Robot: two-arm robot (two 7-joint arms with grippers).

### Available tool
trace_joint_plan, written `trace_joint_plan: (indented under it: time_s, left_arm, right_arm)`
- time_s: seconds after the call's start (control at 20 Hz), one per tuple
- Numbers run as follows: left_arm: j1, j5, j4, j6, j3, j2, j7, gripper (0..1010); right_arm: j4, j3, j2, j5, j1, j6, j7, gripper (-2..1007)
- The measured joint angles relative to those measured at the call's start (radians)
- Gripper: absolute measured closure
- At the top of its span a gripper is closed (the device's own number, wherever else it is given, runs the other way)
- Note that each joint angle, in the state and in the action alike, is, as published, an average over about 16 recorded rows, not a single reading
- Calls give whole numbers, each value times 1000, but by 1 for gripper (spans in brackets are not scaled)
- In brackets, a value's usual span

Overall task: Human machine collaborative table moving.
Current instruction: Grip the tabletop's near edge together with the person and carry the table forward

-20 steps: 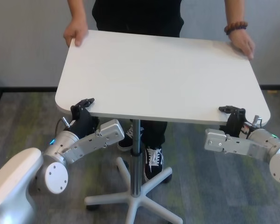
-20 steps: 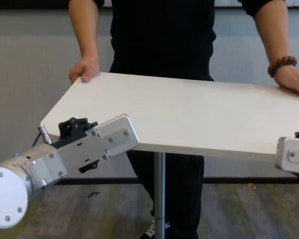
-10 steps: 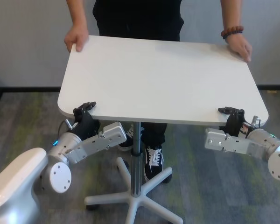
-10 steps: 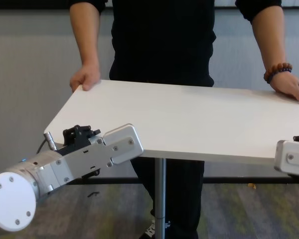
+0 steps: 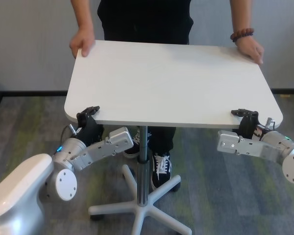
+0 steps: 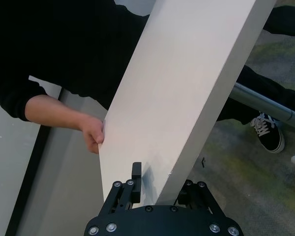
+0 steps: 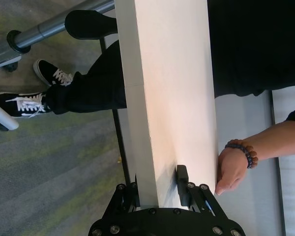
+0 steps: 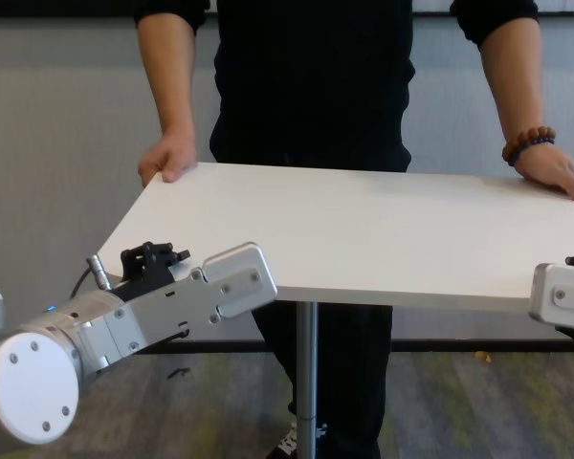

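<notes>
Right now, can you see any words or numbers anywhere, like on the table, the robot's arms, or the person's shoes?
None: no words, numbers or signs can be read anywhere.
The table top is plain white.
The left gripper and right gripper, each clamped on the table's near edge, show only screws.
The person's shirt is plain black; the bracelet is just beads.
The shoes show no readable brand.

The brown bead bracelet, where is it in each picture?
Head view: bracelet, upper right, by the table's far corner.
Chest view: right edge, above the tabletop.
Left wrist view: not in it.
Right wrist view: lower right.
Shared landmark: the white tabletop.
</notes>
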Motion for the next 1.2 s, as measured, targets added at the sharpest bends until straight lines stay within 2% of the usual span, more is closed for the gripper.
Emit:
trace_joint_plan:
  time_s: [0.55, 1.2]
  left_arm:
    - [-14, 12, 28, 15, 8, -3, 10, 596]
    - [-19, 11, 53, 21, 13, -5, 0, 597]
  right_arm:
    - [72, -31, -21, 1, 40, -27, -15, 644]
    - [91, -57, -30, 0, 54, -28, -19, 644]
